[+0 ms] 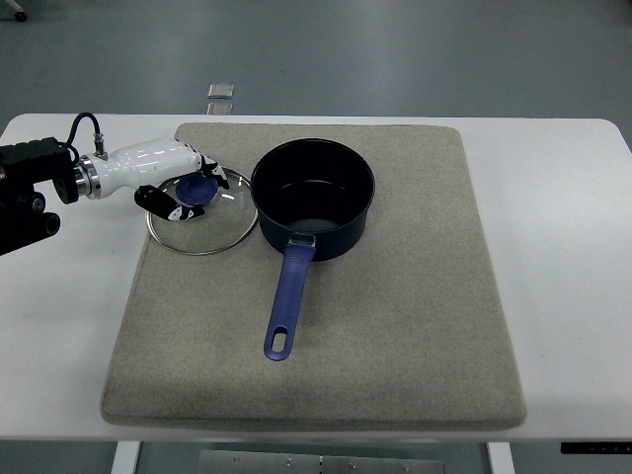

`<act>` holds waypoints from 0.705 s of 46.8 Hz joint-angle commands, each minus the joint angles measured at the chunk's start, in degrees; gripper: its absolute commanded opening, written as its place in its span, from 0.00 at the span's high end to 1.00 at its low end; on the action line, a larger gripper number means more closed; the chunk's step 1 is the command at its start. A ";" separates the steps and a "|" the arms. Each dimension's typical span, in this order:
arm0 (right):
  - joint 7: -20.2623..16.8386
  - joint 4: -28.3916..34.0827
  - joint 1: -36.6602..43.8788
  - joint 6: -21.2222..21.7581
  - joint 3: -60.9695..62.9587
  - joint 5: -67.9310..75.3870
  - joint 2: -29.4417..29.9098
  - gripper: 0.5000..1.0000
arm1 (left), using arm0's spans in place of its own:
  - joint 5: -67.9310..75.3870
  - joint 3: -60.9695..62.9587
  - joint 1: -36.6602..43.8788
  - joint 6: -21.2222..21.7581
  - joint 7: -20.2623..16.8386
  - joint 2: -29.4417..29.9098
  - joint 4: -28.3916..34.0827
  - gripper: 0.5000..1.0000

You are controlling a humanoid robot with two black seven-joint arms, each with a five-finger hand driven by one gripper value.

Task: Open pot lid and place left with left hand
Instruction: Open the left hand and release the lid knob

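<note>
Presently your left hand [183,188] reaches in from the picture's left edge, its white forearm lying across the bare table and its dark-tipped fingers [156,200] curled round the blue knob [195,190] of the glass lid [202,215]. You will note the hand sits directly over the lid's centre, thumb on the near side of the knob and the other fingers on the far side. Whether the lid rests flat or is held slightly clear of the surface cannot be told from this view.

The lid lies to the left of the pot [313,197], its metal rim just beside the pot's wall, possibly touching it. The pot is uncovered, dark inside, and its blue handle [288,299] points toward the near edge of the table, with a hanging slot at its end.

Both lid and pot stand on a grey-beige felt mat [395,336], which covers the middle of the white table [563,296]. Beyond the table's far edge you see a grey floor, with a small pale square object [221,91] lying on it
</note>
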 commanded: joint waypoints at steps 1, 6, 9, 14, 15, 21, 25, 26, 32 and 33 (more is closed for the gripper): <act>0.00 -0.05 0.01 0.00 0.00 0.00 0.00 0.17 | 0.14 0.17 0.08 -0.09 0.01 0.00 -0.01 0.23; 0.00 -0.05 -0.08 0.00 0.00 0.00 0.00 0.17 | 0.05 0.17 -0.18 -1.49 0.01 0.00 -0.01 0.22; 0.00 0.04 0.01 0.00 0.00 0.00 0.00 0.17 | -0.21 0.08 -0.45 -2.55 0.01 0.08 -0.10 0.15; 0.00 0.04 0.01 0.00 0.00 0.00 0.00 0.17 | -0.39 -0.36 -1.06 -4.39 0.01 0.52 -0.45 0.15; 0.00 -0.05 -0.08 0.00 0.00 0.00 0.00 0.17 | -0.39 -0.62 -1.06 -4.92 0.01 0.70 -0.62 0.15; 0.00 -0.05 -0.08 0.00 0.00 0.00 0.00 0.17 | -0.47 -4.66 -1.33 -9.22 0.01 1.84 -0.98 0.15; 0.00 -0.05 0.01 0.00 0.00 0.00 0.00 0.17 | -0.47 -7.03 -1.85 -12.91 0.01 2.89 -0.98 0.15; 0.00 -0.05 0.01 0.00 0.00 0.00 0.00 0.17 | -0.47 -7.74 -2.03 -13.79 0.01 3.07 -0.98 0.15; 0.00 -0.05 0.01 0.00 0.00 0.00 0.00 0.17 | -0.47 -11.08 -2.29 -16.52 0.01 4.04 -0.98 0.15; 0.00 -0.05 0.01 0.00 0.00 0.00 0.00 0.17 | -0.47 -11.52 -2.29 -16.52 0.01 4.04 -0.98 0.15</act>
